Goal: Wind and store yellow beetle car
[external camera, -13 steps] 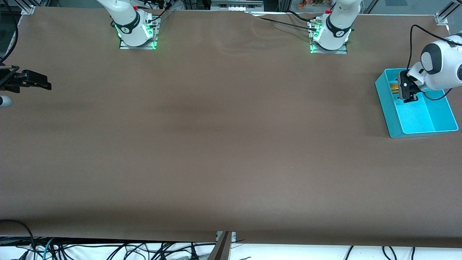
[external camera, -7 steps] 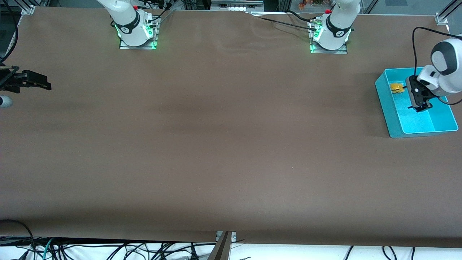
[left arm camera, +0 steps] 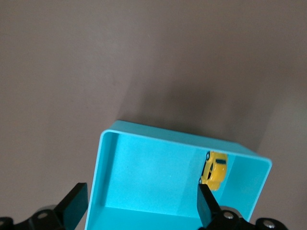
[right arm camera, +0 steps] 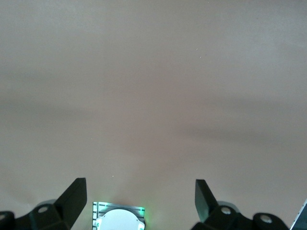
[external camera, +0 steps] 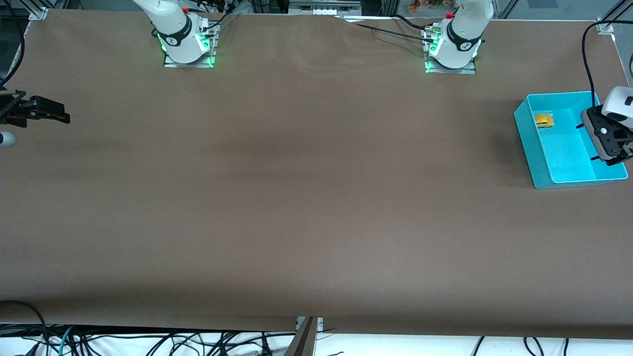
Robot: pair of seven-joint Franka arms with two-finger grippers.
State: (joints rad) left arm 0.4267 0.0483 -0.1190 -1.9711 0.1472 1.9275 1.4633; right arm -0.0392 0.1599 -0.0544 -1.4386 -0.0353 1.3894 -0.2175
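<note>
**Yellow car lies in the bin**

Yellow car [external camera: 543,120] rests inside the turquoise bin [external camera: 529,148] at middle right of the front view, in its upper corner. Left end effector [external camera: 612,157] hangs released over the bin's outer wall. Right end effector [external camera: 54,116] waits released at middle left, over the brown bench [external camera: 296,198].

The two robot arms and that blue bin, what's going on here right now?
The yellow car lies loose in the turquoise bin, in the corner farthest from the front camera, so storing looks done. The left gripper hangs open and empty over the bin's edge at the left arm's end of the table. The right gripper waits open over bare table at the right arm's end.
</note>
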